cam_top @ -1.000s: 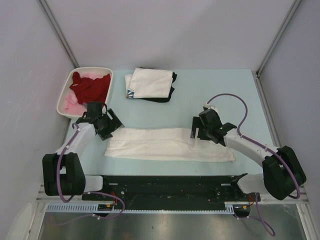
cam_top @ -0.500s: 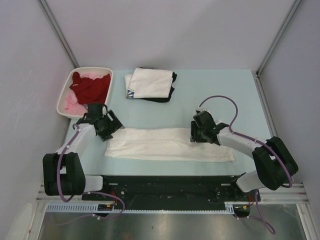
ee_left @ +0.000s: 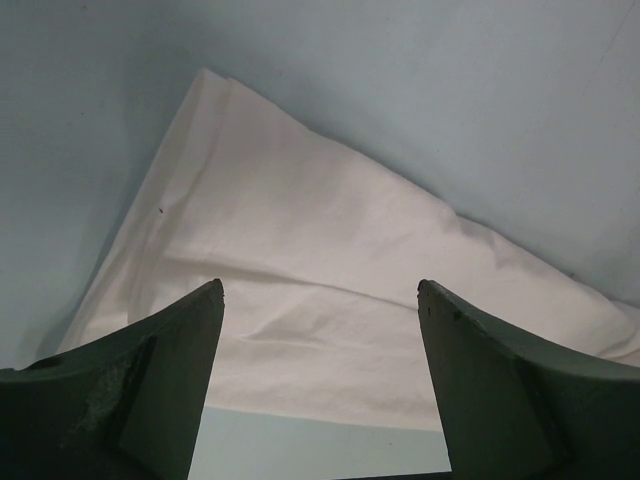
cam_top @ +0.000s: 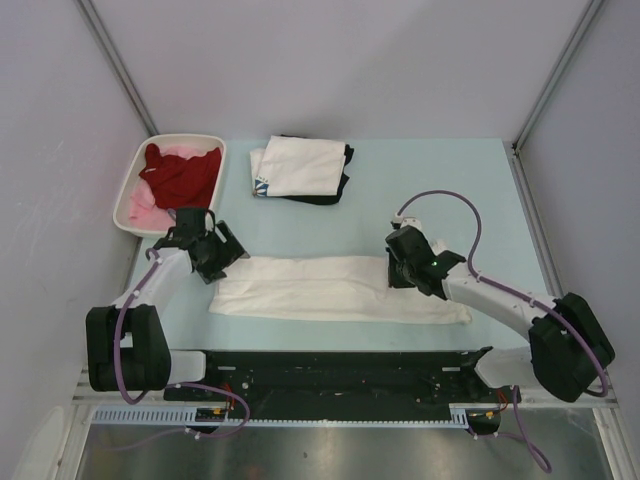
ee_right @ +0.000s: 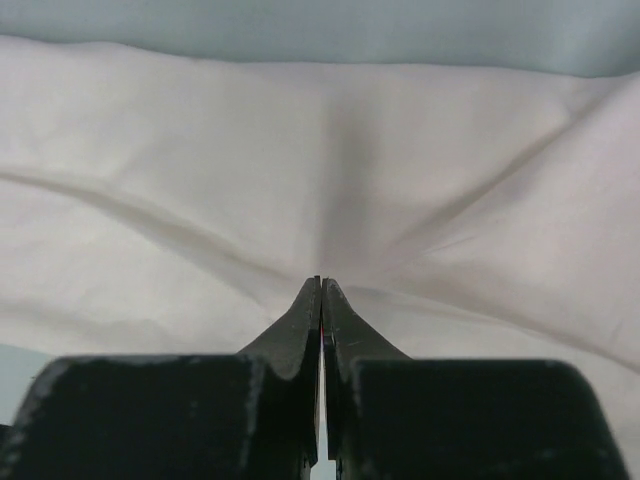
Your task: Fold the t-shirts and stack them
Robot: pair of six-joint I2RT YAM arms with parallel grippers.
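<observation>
A cream-white t-shirt (cam_top: 320,288) lies folded into a long band across the near table. My right gripper (cam_top: 394,272) is down on its middle crease, right of centre. In the right wrist view the gripper (ee_right: 321,280) is shut, and creases in the cloth (ee_right: 200,180) run into its tips. My left gripper (cam_top: 218,258) hovers open over the band's left far corner. The left wrist view shows this gripper (ee_left: 320,290) with that corner (ee_left: 290,260) between its wide jaws, not touched. A folded cream-white t-shirt (cam_top: 300,165) with a small blue mark lies on a black one (cam_top: 346,168) at the back.
A white basin (cam_top: 132,178) at the back left holds a dark red t-shirt (cam_top: 182,172) and a pink one (cam_top: 140,210). Grey walls enclose the table on three sides. The arms' black base rail (cam_top: 340,370) runs along the near edge.
The right gripper dropped onto the band's middle crease and went from open to shut, pinching the cloth. The left arm stayed still.
</observation>
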